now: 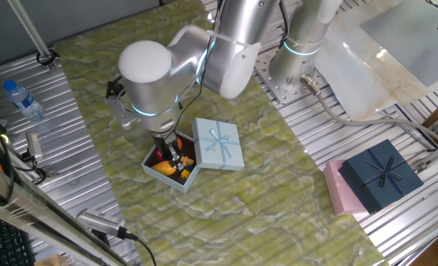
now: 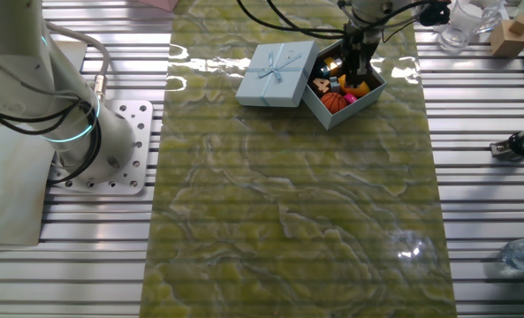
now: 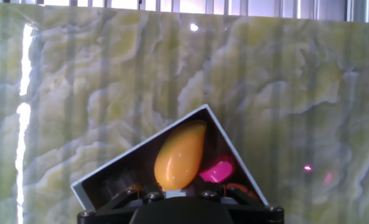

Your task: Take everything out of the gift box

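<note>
The pale-blue gift box point(image 1: 182, 183) stands open on the green marbled mat, and its lid point(image 1: 219, 144) with the bow lies right beside it. My gripper point(image 1: 176, 157) reaches straight down into the box among the toys. From the other side, the gripper point(image 2: 354, 78) stands over a yellow-orange mango point(image 2: 334, 102) and a magenta piece point(image 2: 350, 99) in the box point(image 2: 350, 113), next to the lid point(image 2: 277, 72). In the hand view the yellow-orange mango point(image 3: 181, 155) and the magenta piece point(image 3: 216, 170) lie in the box point(image 3: 140, 155). My fingers show at the bottom there.
A dark navy box point(image 1: 381, 174) with a bow sits on a pink box point(image 1: 337, 188) at the right table edge. A water bottle point(image 1: 23, 100) stands on the ribbed metal at the left. The arm's base point(image 2: 111, 146) stands beside the mat.
</note>
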